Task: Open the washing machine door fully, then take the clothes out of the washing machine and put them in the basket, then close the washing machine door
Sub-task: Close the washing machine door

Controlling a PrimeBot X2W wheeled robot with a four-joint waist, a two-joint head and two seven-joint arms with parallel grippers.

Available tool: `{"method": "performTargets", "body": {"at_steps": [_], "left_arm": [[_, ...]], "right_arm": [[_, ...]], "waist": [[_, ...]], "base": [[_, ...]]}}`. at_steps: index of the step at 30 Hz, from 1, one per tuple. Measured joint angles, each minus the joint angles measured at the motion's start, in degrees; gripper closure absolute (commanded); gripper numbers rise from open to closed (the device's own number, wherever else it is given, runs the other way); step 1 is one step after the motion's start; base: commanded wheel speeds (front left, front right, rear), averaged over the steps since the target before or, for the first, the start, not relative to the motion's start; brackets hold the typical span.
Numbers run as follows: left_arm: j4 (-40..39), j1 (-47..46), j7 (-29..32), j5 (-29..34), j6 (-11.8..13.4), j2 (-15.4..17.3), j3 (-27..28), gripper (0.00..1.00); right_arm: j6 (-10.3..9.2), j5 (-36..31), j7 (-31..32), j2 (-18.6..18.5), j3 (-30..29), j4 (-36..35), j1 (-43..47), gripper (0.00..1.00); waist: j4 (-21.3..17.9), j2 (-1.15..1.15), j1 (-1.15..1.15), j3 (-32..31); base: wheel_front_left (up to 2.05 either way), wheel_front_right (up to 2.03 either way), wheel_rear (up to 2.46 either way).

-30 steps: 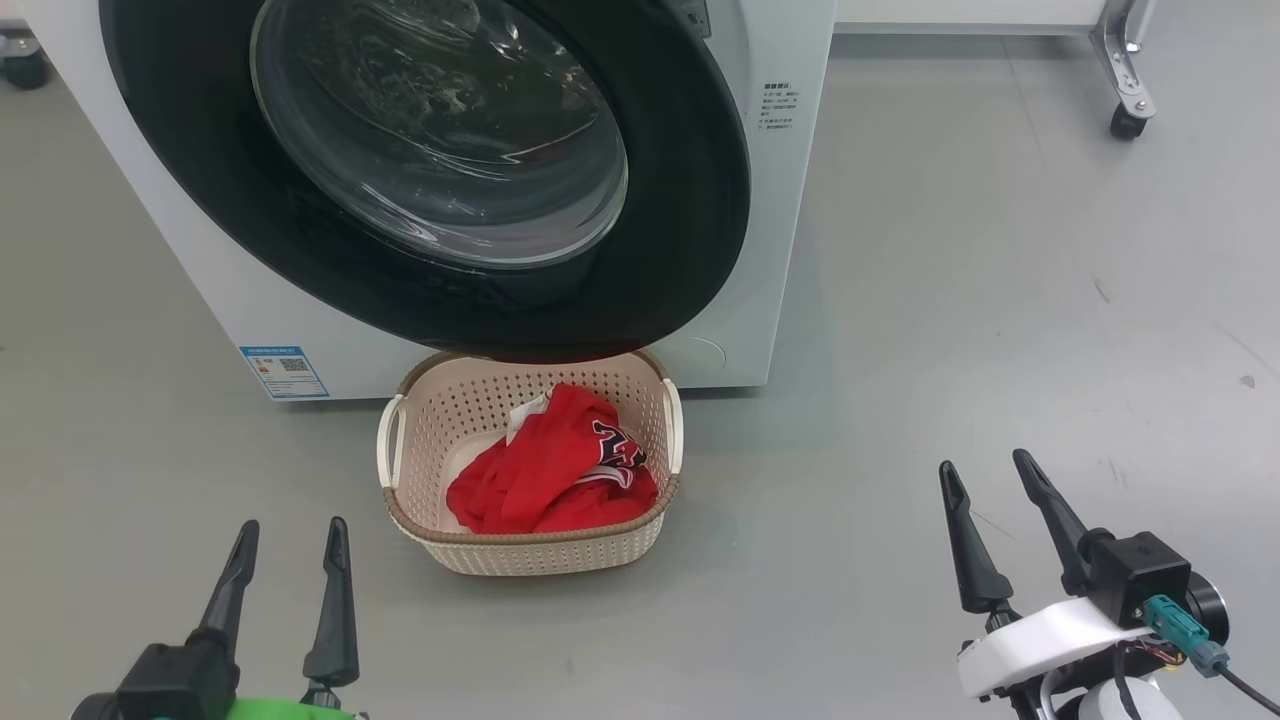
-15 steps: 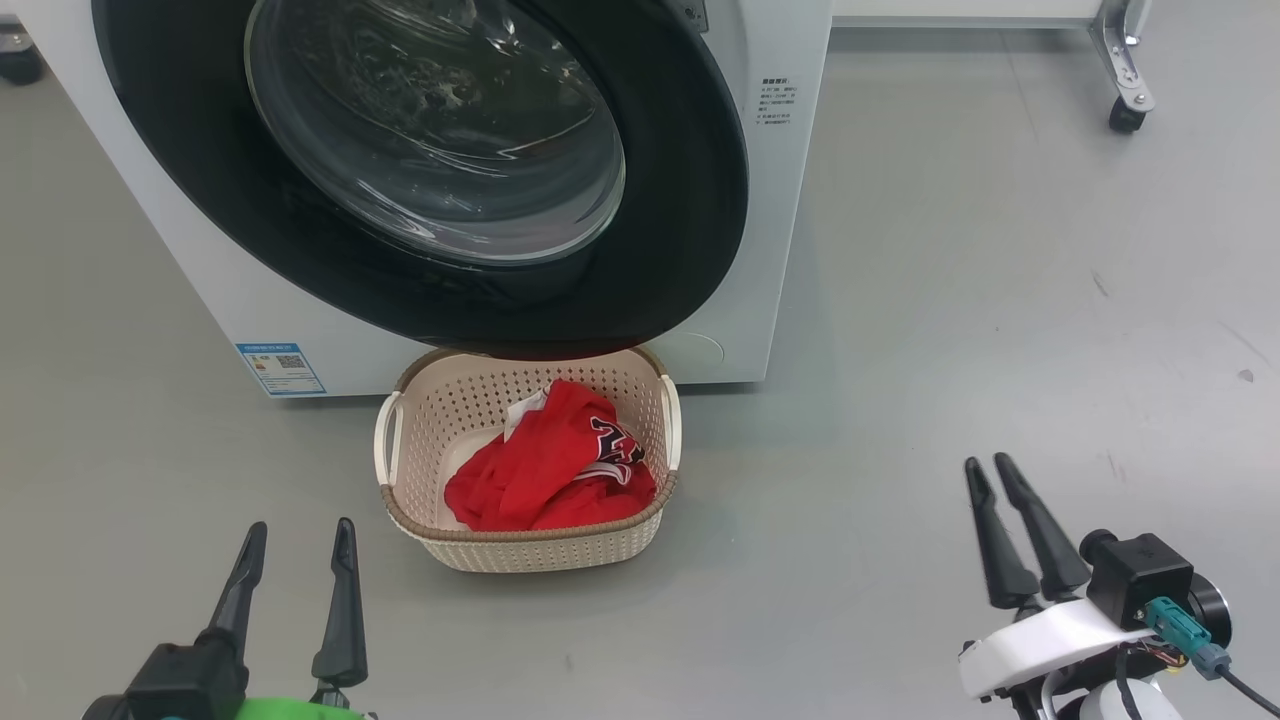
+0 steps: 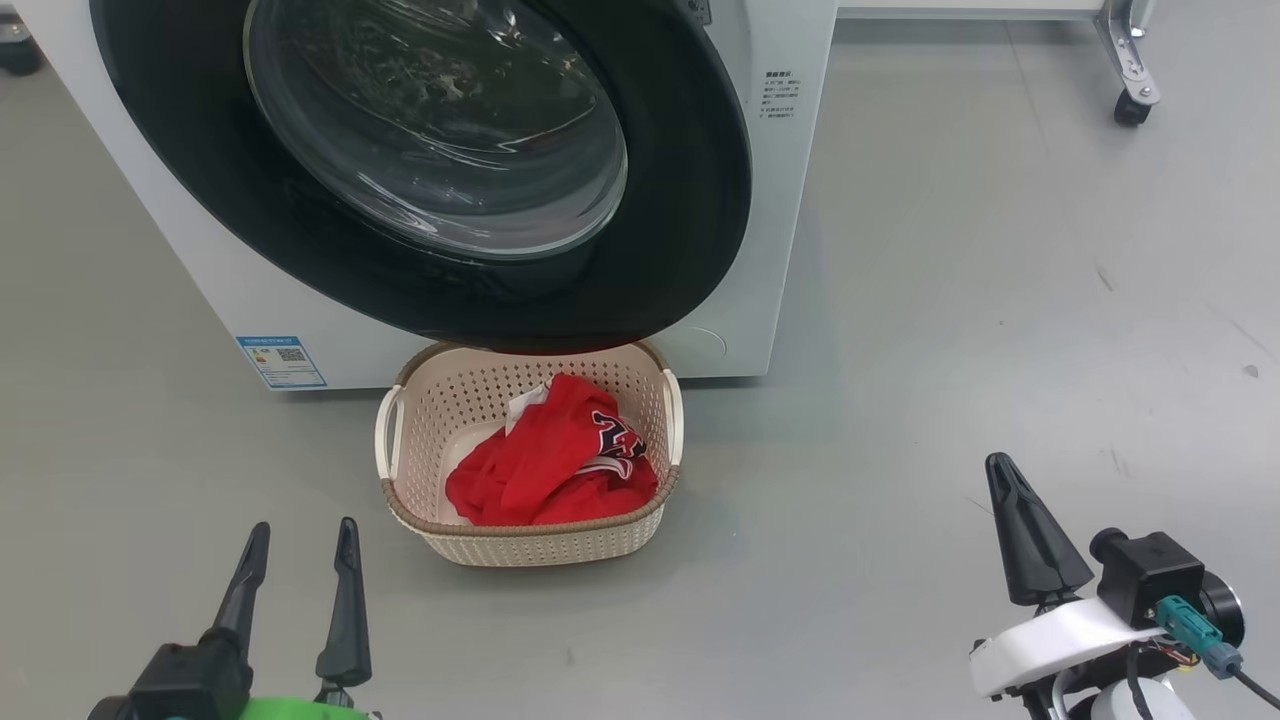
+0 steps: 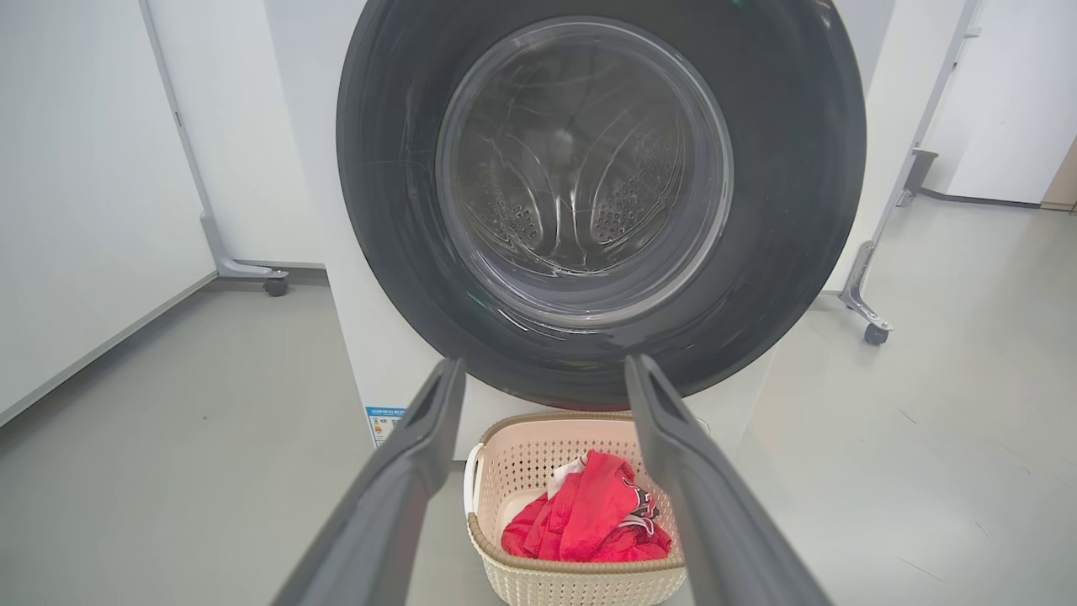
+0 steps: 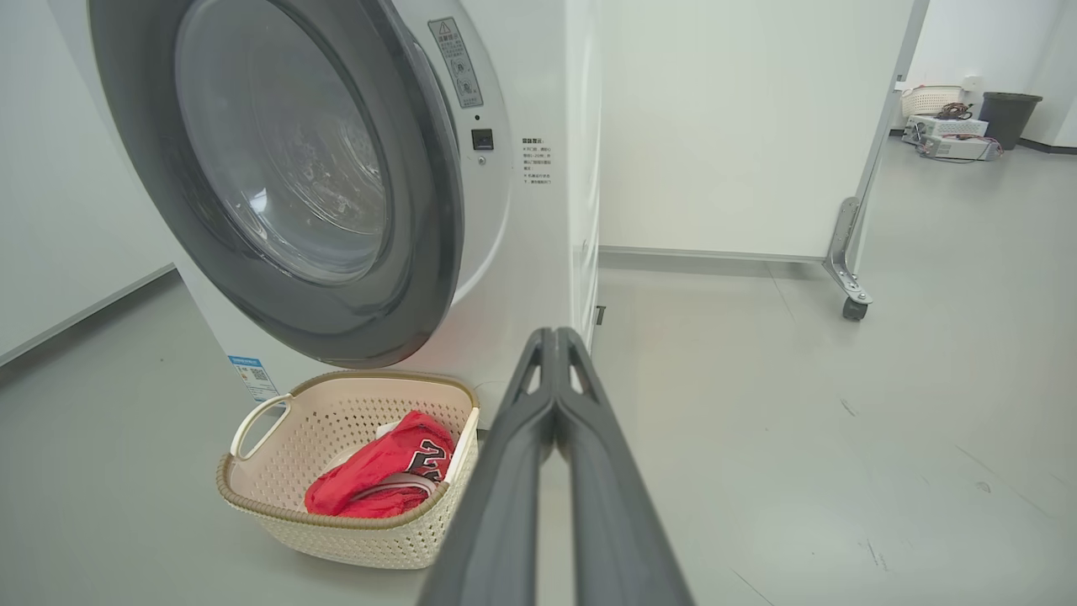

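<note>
Right fingers newly together, seemingly empty

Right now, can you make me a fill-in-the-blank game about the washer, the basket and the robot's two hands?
1. The clothes in the basket are the colour ____.
2. The door of the washer is not shut, it is ____.
3. The left hand is open, but the right hand is ____.

Missing words: red; open; shut.
</note>
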Motion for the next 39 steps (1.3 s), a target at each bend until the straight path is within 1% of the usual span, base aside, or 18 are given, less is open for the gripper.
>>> {"method": "performTargets", "body": {"at_steps": [10, 16, 19, 24, 26, 30, 39], "left_arm": [[-0.5, -0.1, 0.1, 0.6, 0.0, -0.4, -1.0, 0.00], [-1.0, -0.8, 0.0, 1.2, 0.0, -0.8, -2.2, 0.00], [-1.0, -2.2, -0.1, 1.5, 0.0, -1.2, -2.7, 0.00], [-0.8, -4.1, -0.3, 1.6, 0.0, -1.6, -3.7, 0.00], [-0.8, -4.4, -0.3, 1.6, 0.0, -1.7, -3.8, 0.00], [-0.7, -5.7, -0.6, 1.6, 0.0, -2.1, -4.2, 0.00], [-0.8, -8.5, -1.3, 1.6, -0.1, -2.5, -5.5, 0.00]], "right_arm": [[0.08, -0.1, 0.8, -2.9, -0.9, -1.1, -0.9, 1.00], [0.60, -0.8, 2.0, -5.4, -1.4, -2.1, -5.6, 1.00], [1.23, -1.2, 2.6, -6.2, -1.2, -2.1, -9.0, 1.00], [2.23, -1.5, 3.6, -6.3, 0.9, -1.7, -14.6, 1.00], [2.47, -1.6, 4.1, -6.3, 1.3, -1.6, -15.5, 1.00], [3.11, -1.6, 5.9, -6.1, 3.4, -0.7, -19.7, 1.00], [3.61, -1.7, 9.1, -5.9, 6.3, 1.1, -30.9, 1.00]], "waist": [[1.2, 0.00, 0.00, 1.6], [2.5, 0.00, 0.00, 3.5], [3.5, 0.00, 0.00, 4.4], [5.5, 0.00, 0.00, 5.8], [6.0, 0.00, 0.00, 6.1], [8.3, 0.00, 0.00, 7.4], [11.6, 0.00, 0.00, 11.4]], "base": [[0.00, 0.00, 0.00], [0.00, 0.00, 0.00], [0.00, 0.00, 0.00], [0.00, 0.00, 0.00], [0.00, 0.00, 0.00], [0.00, 0.00, 0.00], [0.00, 0.00, 0.00]]}}
